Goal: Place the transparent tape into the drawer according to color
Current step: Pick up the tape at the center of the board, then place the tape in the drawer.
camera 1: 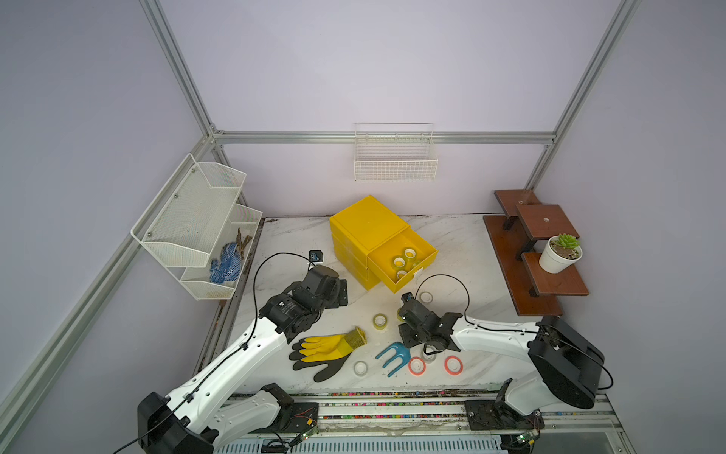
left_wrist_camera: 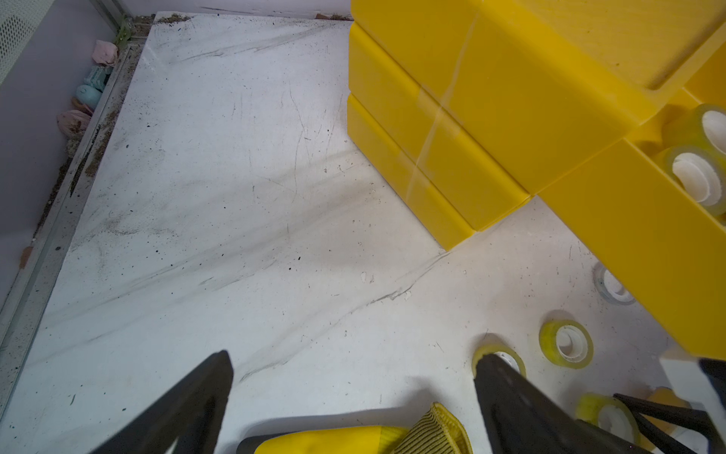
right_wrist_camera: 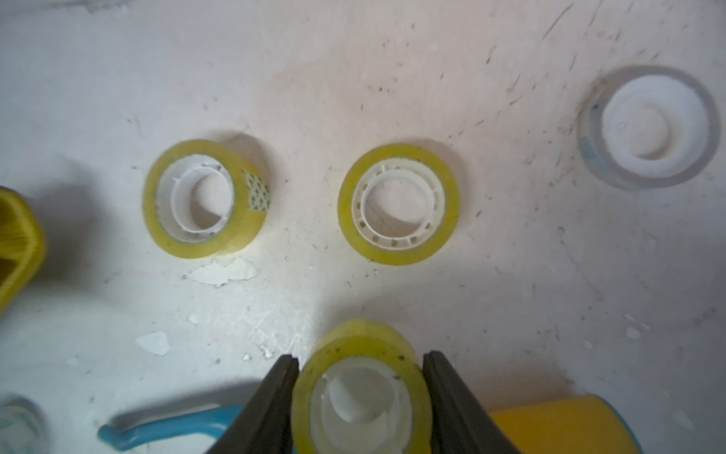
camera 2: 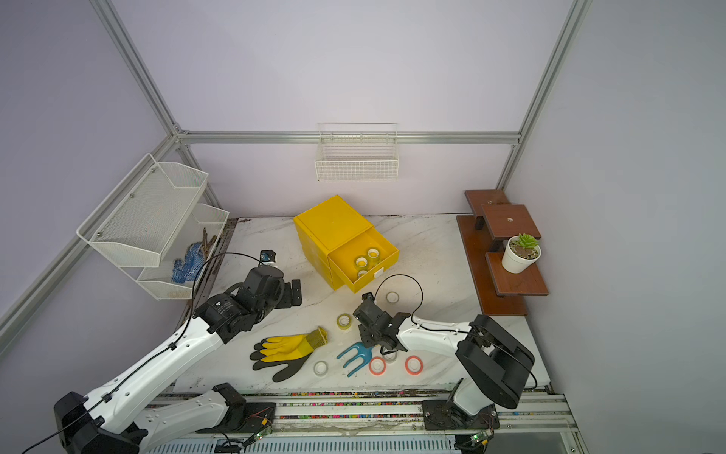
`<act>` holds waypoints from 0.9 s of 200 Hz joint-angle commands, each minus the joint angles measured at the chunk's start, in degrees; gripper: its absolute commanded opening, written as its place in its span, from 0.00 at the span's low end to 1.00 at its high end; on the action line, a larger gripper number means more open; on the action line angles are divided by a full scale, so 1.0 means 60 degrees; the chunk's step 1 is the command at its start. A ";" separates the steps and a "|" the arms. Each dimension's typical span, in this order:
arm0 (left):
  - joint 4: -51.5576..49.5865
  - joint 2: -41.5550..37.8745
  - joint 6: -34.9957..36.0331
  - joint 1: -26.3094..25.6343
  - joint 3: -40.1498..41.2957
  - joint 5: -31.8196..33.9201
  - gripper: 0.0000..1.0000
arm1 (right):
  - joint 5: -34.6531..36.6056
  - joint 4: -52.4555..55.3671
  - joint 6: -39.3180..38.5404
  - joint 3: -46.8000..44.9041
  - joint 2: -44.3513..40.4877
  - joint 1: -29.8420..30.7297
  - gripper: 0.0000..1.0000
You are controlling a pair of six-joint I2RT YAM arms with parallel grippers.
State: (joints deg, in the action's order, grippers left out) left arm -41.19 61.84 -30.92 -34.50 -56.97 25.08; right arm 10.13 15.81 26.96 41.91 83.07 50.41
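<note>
The yellow cabinet [camera 1: 365, 224] stands at the back middle, its top drawer [camera 1: 379, 271] pulled open with three yellow-green tape rolls [camera 1: 399, 262] inside. My right gripper [right_wrist_camera: 361, 365] is shut on a yellow-green tape roll [right_wrist_camera: 361, 389] low over the table, both fingers touching its sides. Two more yellow-green rolls [right_wrist_camera: 204, 198] [right_wrist_camera: 398, 204] and a clear roll [right_wrist_camera: 648, 125] lie just beyond it. Two red-orange rolls [camera 1: 417, 365] [camera 1: 453, 364] and a clear one [camera 1: 360, 367] lie near the front. My left gripper [camera 1: 340, 293] hangs open and empty left of the cabinet.
A yellow-and-black glove [camera 1: 326, 348] and a blue hand fork [camera 1: 395, 355] lie at the front middle. A white mesh shelf [camera 1: 196, 220] stands at the left, a wire basket [camera 1: 395, 157] on the back wall, a brown step shelf [camera 1: 538, 275] with a potted plant [camera 1: 561, 253] at the right.
</note>
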 commanded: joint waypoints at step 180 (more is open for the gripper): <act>0.0166 0.0063 -0.0315 0.0184 0.0018 -0.0194 1.00 | -0.0647 0.1029 -0.2051 0.5145 -0.1132 -0.2023 0.47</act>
State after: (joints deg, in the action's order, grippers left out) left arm -41.21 62.94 -32.38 -33.76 -56.97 24.40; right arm -0.62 14.83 16.60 66.54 69.34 40.84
